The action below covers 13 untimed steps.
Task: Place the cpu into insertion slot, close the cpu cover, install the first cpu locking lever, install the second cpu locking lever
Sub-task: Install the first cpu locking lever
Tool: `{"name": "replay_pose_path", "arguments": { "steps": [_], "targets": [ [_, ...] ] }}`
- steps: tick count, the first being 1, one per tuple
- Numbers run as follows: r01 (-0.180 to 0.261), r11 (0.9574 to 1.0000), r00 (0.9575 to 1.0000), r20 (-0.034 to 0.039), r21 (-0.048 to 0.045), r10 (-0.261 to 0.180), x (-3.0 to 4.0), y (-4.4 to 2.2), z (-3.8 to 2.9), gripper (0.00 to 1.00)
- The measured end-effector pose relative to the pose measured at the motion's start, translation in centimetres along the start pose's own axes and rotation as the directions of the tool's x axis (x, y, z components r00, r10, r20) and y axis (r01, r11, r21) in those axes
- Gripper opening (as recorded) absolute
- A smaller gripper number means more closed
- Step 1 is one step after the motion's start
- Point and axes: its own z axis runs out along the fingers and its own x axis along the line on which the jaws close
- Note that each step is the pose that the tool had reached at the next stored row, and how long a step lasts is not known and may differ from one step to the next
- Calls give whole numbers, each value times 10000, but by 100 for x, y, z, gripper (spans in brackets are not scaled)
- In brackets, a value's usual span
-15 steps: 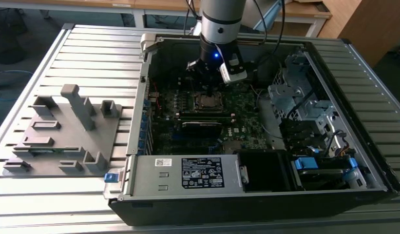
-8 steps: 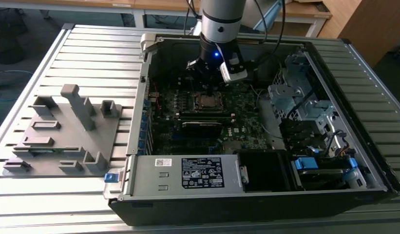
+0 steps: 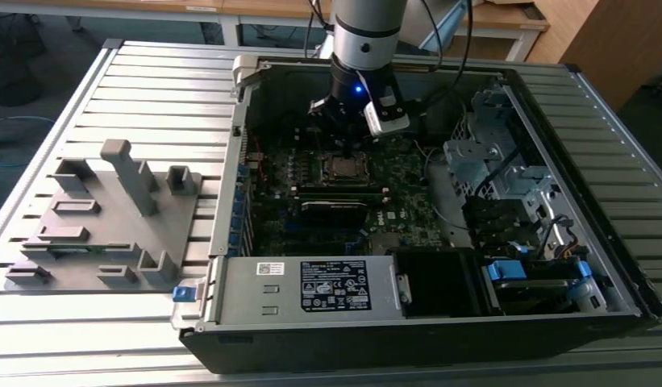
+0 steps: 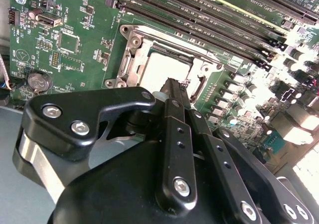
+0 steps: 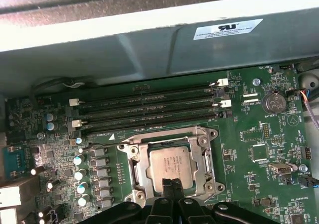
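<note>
Hand (image 4: 174, 86) pressed together, tips just above cpu cover (image 5: 135, 167) edge (cpu (image 5: 169, 164) seated beneath); a slip risks scratching it.

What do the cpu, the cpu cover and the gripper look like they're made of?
The cpu: dull silver-grey metal top, softly reflecting light. The cpu cover: thin bright sheet metal, probably steel, glinting at its edges. The gripper: matte black links with silver screws; coated metal or hard plastic, unclear which.
</note>
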Motion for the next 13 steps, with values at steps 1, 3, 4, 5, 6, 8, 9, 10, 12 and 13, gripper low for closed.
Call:
{"name": "replay_pose_path", "arguments": {
  "steps": [1, 3, 4, 5, 6, 8, 9, 10, 12, 13],
  "targets": [
    [2, 10000, 10000, 0, 0, -2, 1, 0, 0, 10],
    [0, 10000, 10000, -1, 1, 0, 12, -2, -1, 10],
    [1, 10000, 10000, -1, -2, -1, 21, -3, -1, 10],
    [1, 10000, 10000, -1, -7, -1, 29, -4, 0, 10],
    [1, 10000, 10000, -1, -10, -1, 38, -6, 0, 10],
    [0, 10000, 10000, -2, -20, 0, 56, -9, 0, 10],
    [0, 10000, 10000, -3, -28, 0, 65, -10, 0, 10],
    [0, 10000, 10000, -4, -35, 0, 74, -11, 0, 10],
    [0, 10000, 10000, -6, -55, -1, 92, -14, 0, 10],
    [0, 10000, 10000, -6, -63, 0, 102, -16, 0, 10]
  ]
}}
